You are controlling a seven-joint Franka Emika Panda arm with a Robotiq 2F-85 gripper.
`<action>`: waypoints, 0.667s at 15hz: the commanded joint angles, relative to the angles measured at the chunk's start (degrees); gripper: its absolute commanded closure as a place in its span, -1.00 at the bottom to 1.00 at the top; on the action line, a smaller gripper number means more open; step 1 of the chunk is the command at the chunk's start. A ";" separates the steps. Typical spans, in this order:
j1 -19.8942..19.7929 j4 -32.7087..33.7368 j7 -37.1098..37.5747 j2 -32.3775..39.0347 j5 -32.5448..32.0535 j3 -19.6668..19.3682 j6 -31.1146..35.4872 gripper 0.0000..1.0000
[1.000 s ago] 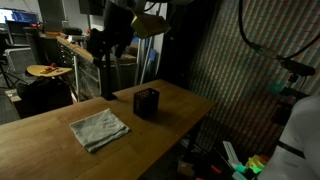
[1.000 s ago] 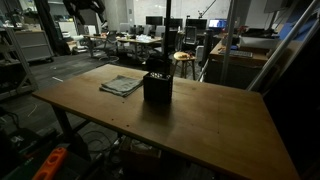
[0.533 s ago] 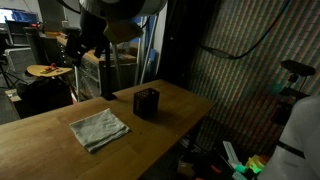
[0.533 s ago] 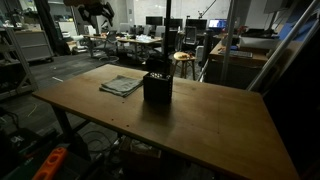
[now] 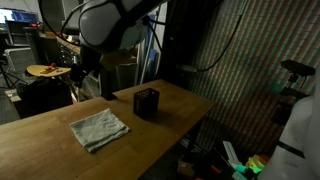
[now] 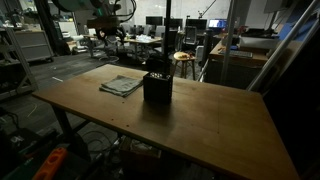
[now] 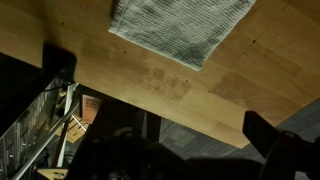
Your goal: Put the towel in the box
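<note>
My claw [image 7: 195, 150] stands wide and holds nothing: in the wrist view its two dark fingers [image 7: 272, 142] rise from the bottom edge, far apart. Above them the table [image 7: 150, 85] edge runs diagonally from mid-left to lower right, with dim floor clutter below it at lower left. The towel [image 7: 180, 25] lies flat at the top of that frame, cut by the upper border, with bare wood between it and the table edge. In an exterior view the claw [image 6: 108, 22] hangs at upper left, above and beyond the table's far side. In both exterior views the towel [image 5: 100, 129] sits on the tabletop [image 5: 40, 150] beside the box [image 5: 146, 102], a strip of bare wood between them; the box [image 6: 157, 86] stands upright, and open wood spreads to lower right of it. Compared with half a second ago, the arm has swung lower and further into frame; towel and box are unmoved.
</note>
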 commanded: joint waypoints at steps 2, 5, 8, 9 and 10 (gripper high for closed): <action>0.70 4.65 -3.40 6.92 -0.50 -0.63 1.34 -1.00; 0.45 4.85 -5.14 9.89 -0.55 -0.76 2.22 -1.00; 0.23 4.16 -6.99 12.53 -1.58 -1.58 3.03 -1.00; 0.04 3.96 -7.51 13.40 -1.70 -1.90 3.42 -1.00; -0.11 3.86 -7.99 14.20 -1.70 -2.12 3.64 -1.00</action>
